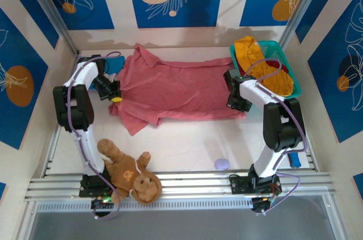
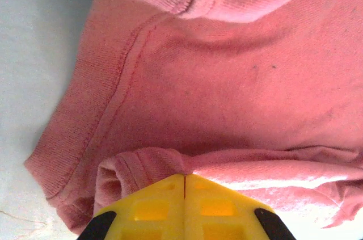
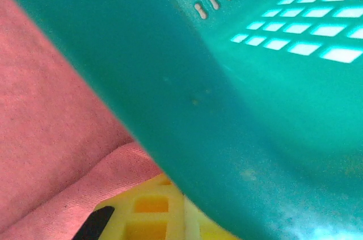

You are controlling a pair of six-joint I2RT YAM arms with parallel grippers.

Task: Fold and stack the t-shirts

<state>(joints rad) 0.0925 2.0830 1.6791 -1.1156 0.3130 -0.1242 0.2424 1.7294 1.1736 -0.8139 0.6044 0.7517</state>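
Observation:
The large salmon-pink t-shirt (image 1: 170,89) lies spread across the table's middle, collar to the left. My left gripper (image 1: 116,96) sits at its left edge; its yellow jaws (image 2: 185,177) are shut and empty above a bunched fold of the pink cloth (image 2: 227,81). At the shirt's right hem is my right gripper (image 1: 236,101). Its yellow fingers (image 3: 153,209) are pressed together where the pink hem (image 3: 62,194) meets them, and the basket wall hides the tips. A blue t-shirt (image 1: 115,64) lies behind the left arm. A mustard-yellow t-shirt (image 1: 264,64) and a bit of dark red cloth (image 1: 275,66) fill the basket.
The teal mesh basket (image 1: 295,84) stands at the back right, its wall (image 3: 255,109) right against my right gripper. A brown plush monkey (image 1: 129,173) lies front left. A small purple object (image 1: 222,164) rests front centre. Walls close in on both sides.

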